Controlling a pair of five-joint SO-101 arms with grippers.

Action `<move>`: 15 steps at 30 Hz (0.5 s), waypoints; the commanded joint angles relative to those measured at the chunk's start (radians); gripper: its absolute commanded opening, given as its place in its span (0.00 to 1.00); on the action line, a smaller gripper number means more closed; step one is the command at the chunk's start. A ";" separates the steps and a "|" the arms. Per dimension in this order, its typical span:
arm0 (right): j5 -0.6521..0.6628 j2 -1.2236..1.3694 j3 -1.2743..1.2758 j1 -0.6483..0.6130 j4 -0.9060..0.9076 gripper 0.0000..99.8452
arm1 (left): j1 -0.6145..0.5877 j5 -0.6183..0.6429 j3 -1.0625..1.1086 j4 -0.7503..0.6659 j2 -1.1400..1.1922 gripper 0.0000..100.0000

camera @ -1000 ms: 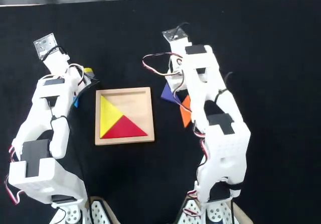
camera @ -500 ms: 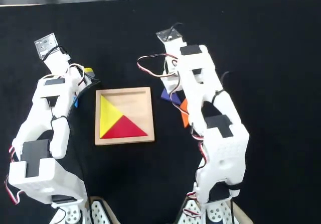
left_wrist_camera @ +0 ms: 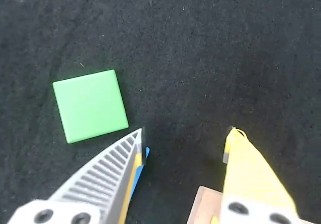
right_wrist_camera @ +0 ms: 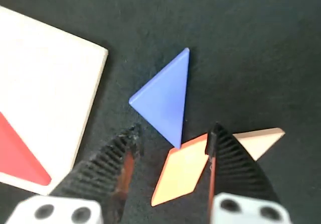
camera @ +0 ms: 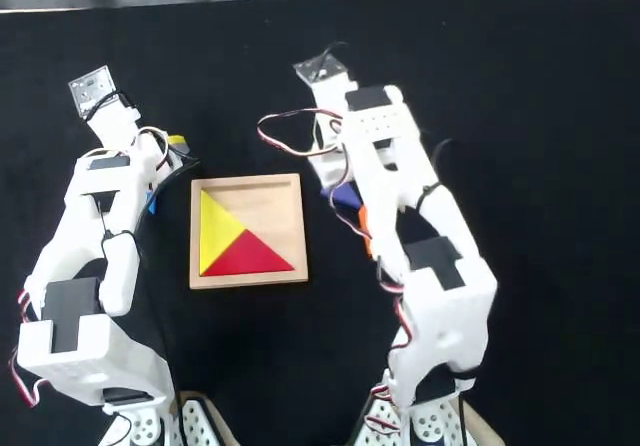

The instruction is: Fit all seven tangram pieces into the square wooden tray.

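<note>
- The square wooden tray (camera: 272,200) sits on the black worktop (camera: 520,116) between the two arms. So far it holds a yellow triangle (camera: 217,228) and a red triangle (camera: 250,256), edge to edge, with the rest bare wood.
- The right end effector (right_wrist_camera: 174,131) is partly open with nothing in it. It hangs over a blue-violet triangle (right_wrist_camera: 165,98) just beside the tray, and one tip of that triangle is right at an orange parallelogram (right_wrist_camera: 180,171).
- A pale tan triangle (right_wrist_camera: 256,138) pokes out next to the orange one.
- The left end effector (left_wrist_camera: 185,133) has its jaws apart and is empty too. It's near a green square (left_wrist_camera: 90,105), and a sliver of a blue piece (left_wrist_camera: 143,159) shows by one finger.
</note>
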 commanded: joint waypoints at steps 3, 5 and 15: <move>0.083 -0.087 -0.036 0.014 -0.092 0.19 | 0.002 0.014 -0.013 -0.014 -0.008 0.26; 0.117 -0.062 -0.041 0.014 -0.178 0.10 | -0.005 0.014 -0.013 -0.014 -0.008 0.26; 0.129 0.217 -0.259 0.017 -0.282 0.01 | -0.024 0.015 -0.028 -0.009 -0.006 0.26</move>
